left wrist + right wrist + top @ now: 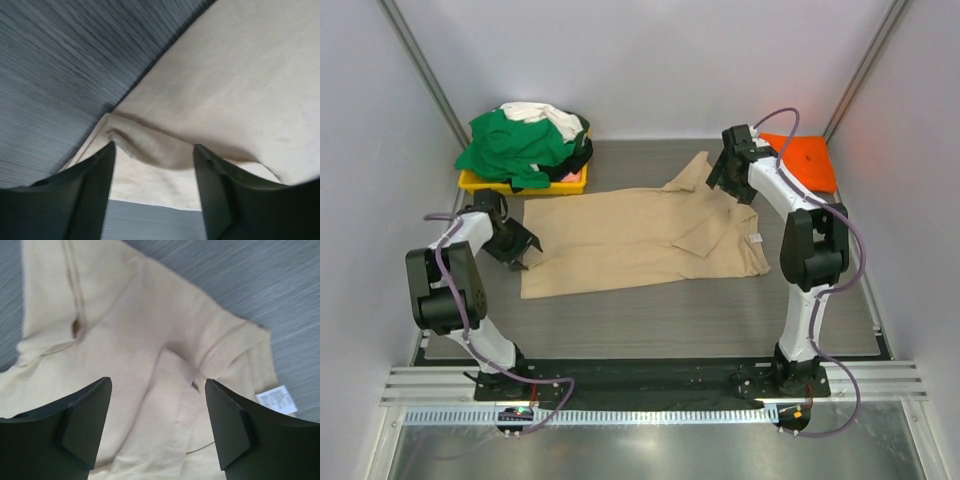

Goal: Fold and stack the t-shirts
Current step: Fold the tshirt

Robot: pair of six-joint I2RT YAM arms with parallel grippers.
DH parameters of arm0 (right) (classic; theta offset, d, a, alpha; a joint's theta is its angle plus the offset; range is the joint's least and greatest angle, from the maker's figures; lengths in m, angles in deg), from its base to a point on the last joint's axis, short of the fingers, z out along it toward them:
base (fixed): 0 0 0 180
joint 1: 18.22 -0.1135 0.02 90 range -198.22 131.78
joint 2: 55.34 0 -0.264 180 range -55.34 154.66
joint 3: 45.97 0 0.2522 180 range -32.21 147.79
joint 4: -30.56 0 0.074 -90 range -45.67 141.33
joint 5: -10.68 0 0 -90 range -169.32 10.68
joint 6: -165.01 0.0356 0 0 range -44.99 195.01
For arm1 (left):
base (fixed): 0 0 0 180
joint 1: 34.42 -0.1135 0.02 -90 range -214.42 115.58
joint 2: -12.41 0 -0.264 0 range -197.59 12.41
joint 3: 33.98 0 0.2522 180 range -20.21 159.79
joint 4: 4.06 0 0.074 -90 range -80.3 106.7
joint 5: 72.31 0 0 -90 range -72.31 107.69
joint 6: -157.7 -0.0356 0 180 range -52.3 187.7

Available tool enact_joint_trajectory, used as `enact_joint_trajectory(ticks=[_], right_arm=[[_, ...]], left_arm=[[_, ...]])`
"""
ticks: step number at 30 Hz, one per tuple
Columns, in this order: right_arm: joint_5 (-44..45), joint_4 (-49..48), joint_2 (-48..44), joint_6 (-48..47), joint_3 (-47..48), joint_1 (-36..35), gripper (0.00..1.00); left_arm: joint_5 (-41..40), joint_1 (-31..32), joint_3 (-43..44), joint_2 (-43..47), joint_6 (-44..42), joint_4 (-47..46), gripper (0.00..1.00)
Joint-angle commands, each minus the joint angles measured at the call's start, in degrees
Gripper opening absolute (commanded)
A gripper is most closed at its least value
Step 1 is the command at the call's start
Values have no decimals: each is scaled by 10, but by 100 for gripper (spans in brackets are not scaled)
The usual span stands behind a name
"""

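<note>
A tan-beige t-shirt (640, 240) lies spread across the middle of the dark table, one sleeve folded over its chest. My left gripper (520, 250) sits at the shirt's left edge. In the left wrist view this gripper (153, 150) is open, and a rumpled fold of the tan shirt (240, 90) lies loose just past its fingertips. My right gripper (720, 185) hovers over the shirt's back right part. It is open (157, 384) above the tan cloth (125, 330), with nothing between its fingers. A folded bright orange t-shirt (802, 160) lies at the back right.
A yellow tray (480, 184) at the back left holds a heap of green, white and black shirts (520, 145). A white care label (276, 401) sticks out at the tan shirt's edge. Bare table (670, 320) runs in front of the shirt. Grey walls close in on both sides.
</note>
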Motion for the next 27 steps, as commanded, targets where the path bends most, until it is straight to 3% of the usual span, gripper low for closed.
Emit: enact_joint_trajectory(ticks=[1, 11, 14, 27], right_arm=[[43, 28, -51, -37, -14, 12, 82], [-29, -102, -361, 12, -423, 34, 81], [-44, -115, -381, 6, -473, 52, 77], [-61, -161, -355, 14, -535, 78, 74]], left_arm=[[9, -4, -1, 93, -19, 12, 68], [-33, -4, -200, 313, 43, -33, 69], [-35, -3, -250, 346, 57, -56, 69], [-37, -4, -297, 266, 64, -125, 65]])
